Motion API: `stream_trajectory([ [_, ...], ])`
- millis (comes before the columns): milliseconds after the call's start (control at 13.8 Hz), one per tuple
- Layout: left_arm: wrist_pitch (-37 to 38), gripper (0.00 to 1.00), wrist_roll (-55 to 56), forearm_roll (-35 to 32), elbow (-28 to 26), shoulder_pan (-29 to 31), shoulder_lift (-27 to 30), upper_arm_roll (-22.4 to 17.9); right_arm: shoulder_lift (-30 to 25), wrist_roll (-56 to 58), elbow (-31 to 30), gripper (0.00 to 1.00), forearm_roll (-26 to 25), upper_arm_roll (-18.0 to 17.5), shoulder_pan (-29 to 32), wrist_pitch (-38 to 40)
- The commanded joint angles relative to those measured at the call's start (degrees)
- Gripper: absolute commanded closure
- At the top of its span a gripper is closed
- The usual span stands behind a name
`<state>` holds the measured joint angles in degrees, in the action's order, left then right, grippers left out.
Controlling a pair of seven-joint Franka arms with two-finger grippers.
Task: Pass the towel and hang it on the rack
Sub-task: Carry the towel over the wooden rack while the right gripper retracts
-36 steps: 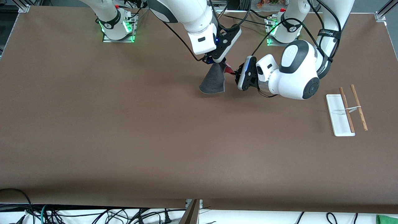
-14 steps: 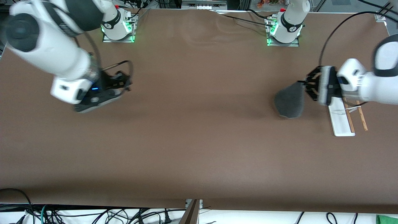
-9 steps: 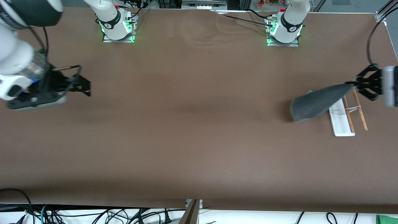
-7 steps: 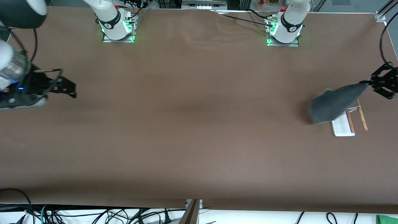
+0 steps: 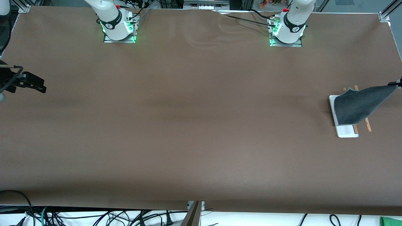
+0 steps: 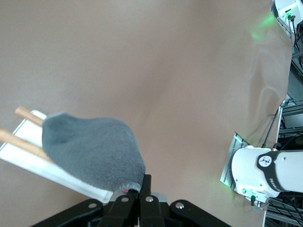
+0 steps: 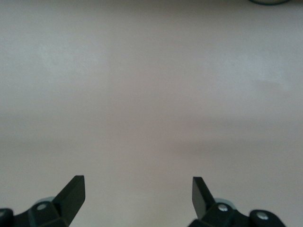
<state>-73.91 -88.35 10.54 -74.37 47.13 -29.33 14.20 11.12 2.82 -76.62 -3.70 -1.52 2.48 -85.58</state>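
At the left arm's end of the table (image 5: 194,125), the rack (image 5: 347,131) stands with its flat white base on the brown surface and its two light-brown wooden rods side by side above it. Over it hangs the towel (image 5: 358,105), dark gray side showing, stretched from one pinched corner down across the rods and most of the base, so that only the rod tips and the nearer end of the base show in the front view. Whether the cloth actually rests on the rods cannot be told. The left gripper (image 6: 140,188) has its fingers pressed together on that corner; a thin strip of light edging and a speck of pink-red show just at the pinch in the left wrist view. In the front view only a sliver of this gripper shows at the picture's edge, over the table margin beside the rack.

The right gripper (image 5: 29,84) hovers over the right arm's end of the table, well apart from the towel, its fingers (image 7: 73,191) spread wide with nothing between them.

On the left arm's base (image 6: 265,172) a round logo can be seen in the left wrist view; no writing is legible
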Motion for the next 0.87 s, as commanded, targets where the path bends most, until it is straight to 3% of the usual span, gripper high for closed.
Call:
stream_trajectory([
  [0,-0.26,1.0,-3.57,-1.31,2.91,0.24,-2.13,-0.4,-2.59,3.41,-2.48,0.0,-0.69,0.72,0.59,2.34],
  [508,-6.76,1.0,-11.04,-0.87,5.37,0.33,-9.24,-8.13,-6.03,6.23,-8.02,0.0,-0.52,0.64,1.91,4.01],
  [798,-13.35,1.0,-12.45,-0.7,5.29,1.03,-12.67,-8.23,-6.38,6.85,-9.16,0.0,-0.87,0.2,1.91,4.19],
])
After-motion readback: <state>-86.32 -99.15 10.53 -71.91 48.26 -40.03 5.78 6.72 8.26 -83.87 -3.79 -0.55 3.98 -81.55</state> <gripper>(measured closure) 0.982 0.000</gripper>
